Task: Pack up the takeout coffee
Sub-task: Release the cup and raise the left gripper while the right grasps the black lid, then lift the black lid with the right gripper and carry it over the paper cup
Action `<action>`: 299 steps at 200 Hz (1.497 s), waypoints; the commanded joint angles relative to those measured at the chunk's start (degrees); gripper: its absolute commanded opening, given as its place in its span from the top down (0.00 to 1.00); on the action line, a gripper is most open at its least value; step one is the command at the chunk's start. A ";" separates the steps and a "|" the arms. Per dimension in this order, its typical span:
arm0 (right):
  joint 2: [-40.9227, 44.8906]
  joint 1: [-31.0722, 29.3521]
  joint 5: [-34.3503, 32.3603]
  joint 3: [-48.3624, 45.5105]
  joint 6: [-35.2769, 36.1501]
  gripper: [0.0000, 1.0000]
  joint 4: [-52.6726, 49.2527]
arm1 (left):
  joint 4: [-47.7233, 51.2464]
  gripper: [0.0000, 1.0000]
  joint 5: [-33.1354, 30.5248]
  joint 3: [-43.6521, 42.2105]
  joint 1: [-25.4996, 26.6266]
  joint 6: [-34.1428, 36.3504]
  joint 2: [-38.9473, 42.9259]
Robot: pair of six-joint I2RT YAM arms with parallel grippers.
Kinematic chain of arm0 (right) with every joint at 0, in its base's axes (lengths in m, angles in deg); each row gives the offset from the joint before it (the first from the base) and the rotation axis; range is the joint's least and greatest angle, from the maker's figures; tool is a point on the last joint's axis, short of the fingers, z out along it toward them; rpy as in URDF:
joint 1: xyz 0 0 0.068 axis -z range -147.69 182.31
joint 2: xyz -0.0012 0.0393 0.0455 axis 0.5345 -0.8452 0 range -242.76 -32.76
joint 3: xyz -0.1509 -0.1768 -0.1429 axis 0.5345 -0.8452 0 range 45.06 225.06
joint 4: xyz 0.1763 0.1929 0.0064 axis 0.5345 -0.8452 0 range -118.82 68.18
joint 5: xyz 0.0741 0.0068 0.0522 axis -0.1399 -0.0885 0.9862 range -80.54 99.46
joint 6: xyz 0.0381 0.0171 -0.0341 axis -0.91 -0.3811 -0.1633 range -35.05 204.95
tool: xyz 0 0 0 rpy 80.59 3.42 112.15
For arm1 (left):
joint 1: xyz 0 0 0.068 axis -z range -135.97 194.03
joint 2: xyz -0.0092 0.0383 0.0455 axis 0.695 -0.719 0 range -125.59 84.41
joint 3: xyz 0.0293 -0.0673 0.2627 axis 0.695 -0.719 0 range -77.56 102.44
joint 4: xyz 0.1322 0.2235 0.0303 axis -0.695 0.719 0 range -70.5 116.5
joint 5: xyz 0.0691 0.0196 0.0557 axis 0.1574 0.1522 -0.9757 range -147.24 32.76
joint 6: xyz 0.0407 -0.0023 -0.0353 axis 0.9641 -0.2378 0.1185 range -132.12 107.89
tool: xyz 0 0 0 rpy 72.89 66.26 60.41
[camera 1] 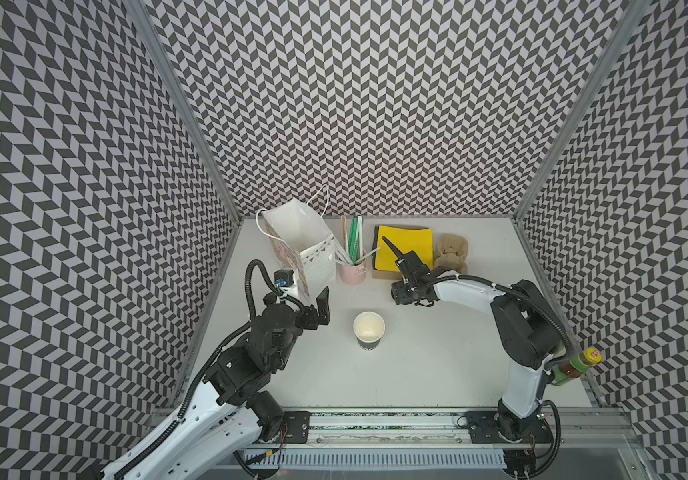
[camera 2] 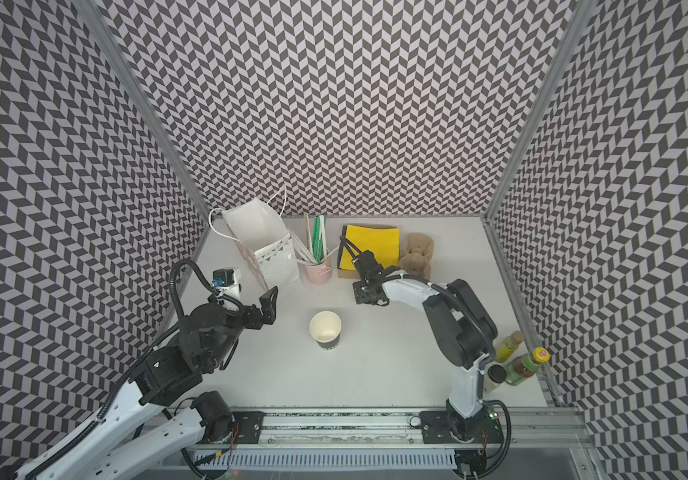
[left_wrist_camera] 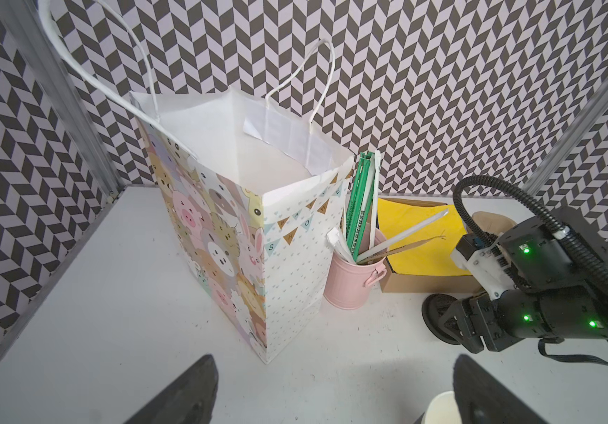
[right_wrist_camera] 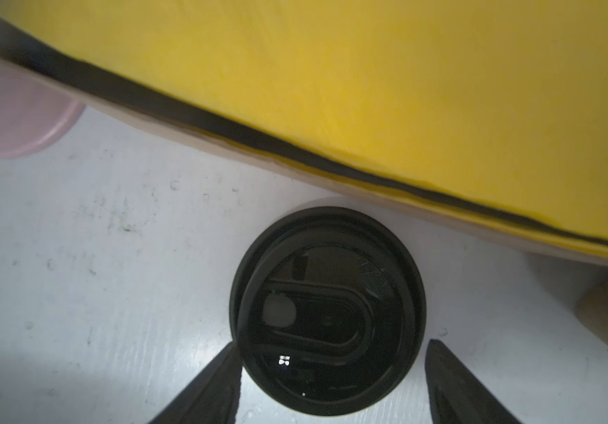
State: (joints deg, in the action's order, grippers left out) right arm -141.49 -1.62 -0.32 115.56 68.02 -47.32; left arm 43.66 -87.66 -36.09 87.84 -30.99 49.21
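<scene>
While the right end effector [right_wrist_camera: 333,345] hangs fingers-down over the worktop [camera 1: 438,353], the round black lid [right_wrist_camera: 326,312] lies flat on that worktop between its two fingers. The jaws stand parted wider than the lid. One fingertip [right_wrist_camera: 231,361] is at the lid's rim (touching or a hair off, I cannot tell) and the opposite one is clear of it, so nothing is gripped. The lid sits just in front of the cardboard box of yellow napkins [right_wrist_camera: 368,91], near the pink cup [camera 1: 352,272] that holds straws.

The black paper cup [camera 1: 369,330] stands upright and uncovered in the middle of the worktop, its white inside showing in both top views, well apart from the lid. The left end effector [left_wrist_camera: 335,358] is spread wide and empty. It is near the cup on the cup's left side in the top views, not touching it. The paper bag [camera 1: 300,245] stands open just beyond the left end effector.
</scene>
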 commanded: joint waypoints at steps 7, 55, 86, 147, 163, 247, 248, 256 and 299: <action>-1.59 -0.04 -1.38 1.80 0.38 0.24 0.13 | -1.83 0.00 -1.01 -0.91 -0.39 0.55 0.61; -3.25 -0.19 -2.79 2.72 0.80 0.30 -0.60 | -2.80 0.00 0.02 -1.83 -0.44 1.21 1.63; -2.92 -0.23 -2.21 2.45 0.95 0.30 -0.06 | -3.07 0.00 0.57 -1.92 -0.48 1.47 1.21; 0.28 -1.08 -2.00 0.26 0.41 0.35 -0.52 | -3.42 0.00 0.88 -2.20 -0.70 1.65 1.36; 2.24 -1.74 -1.75 -1.41 0.08 0.35 -0.51 | -3.59 0.00 1.28 -2.30 -0.77 1.73 1.32; 15.55 -6.17 -3.35 -9.39 -1.81 0.37 -2.12 | -3.68 0.00 2.19 -2.36 -0.80 1.73 1.19; 15.73 -6.24 -3.37 -9.45 -1.85 0.37 -2.20 | -3.68 0.00 2.20 -2.32 -0.77 1.73 1.19; 17.08 -6.77 -3.72 -9.74 -1.98 0.37 -2.73 | -3.60 0.00 2.29 -2.34 -0.75 1.73 1.10; 24.14 -10.74 -5.43 -10.49 -3.10 0.38 -6.55 | -3.60 0.00 2.46 -2.36 -0.78 1.74 1.27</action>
State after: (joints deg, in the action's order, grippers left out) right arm -121.05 -10.04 -3.40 105.53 66.38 -51.43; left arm 41.35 -85.69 -37.92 87.47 -29.70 50.20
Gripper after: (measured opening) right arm 0.627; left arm 0.997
